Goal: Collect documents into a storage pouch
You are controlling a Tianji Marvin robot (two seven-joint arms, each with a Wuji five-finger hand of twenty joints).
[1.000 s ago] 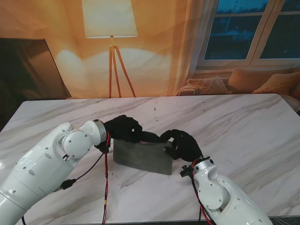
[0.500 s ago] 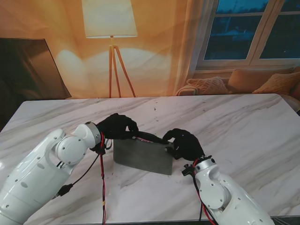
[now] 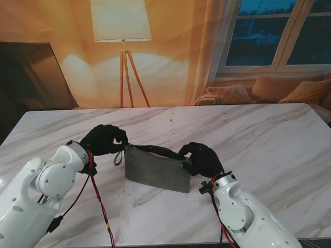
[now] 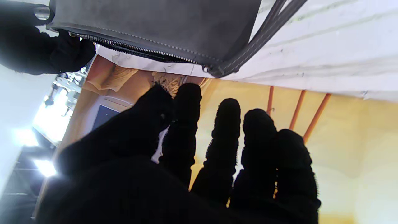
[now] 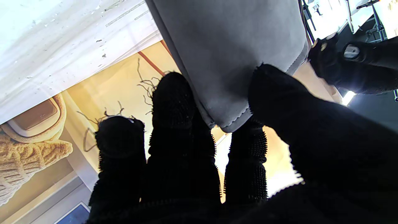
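Observation:
A grey storage pouch point(image 3: 155, 173) stands tilted on the marble table point(image 3: 269, 134), its zipper mouth point(image 4: 133, 49) open along the top edge. My right hand point(image 3: 202, 159) pinches the pouch's right top corner, thumb point(image 5: 279, 102) on one face and fingers point(image 5: 172, 102) on the other. My left hand point(image 3: 103, 139) hovers just left of the pouch, apart from it, fingers loosely curled and holding nothing. The pouch's strap loop point(image 3: 119, 156) hangs between that hand and the pouch. A thin pinkish strip point(image 3: 155, 153) shows in the mouth; I cannot tell what it is.
The table runs wide to the right and far side. Beyond its far edge stand a floor lamp point(image 3: 121, 26), a sofa with cushions point(image 3: 269, 90) and a dark panel point(image 3: 31, 77) on the left.
My left hand has pulled back from the pouch's mouth to the left and no longer touches it. The pouch and my right hand have stayed in place.

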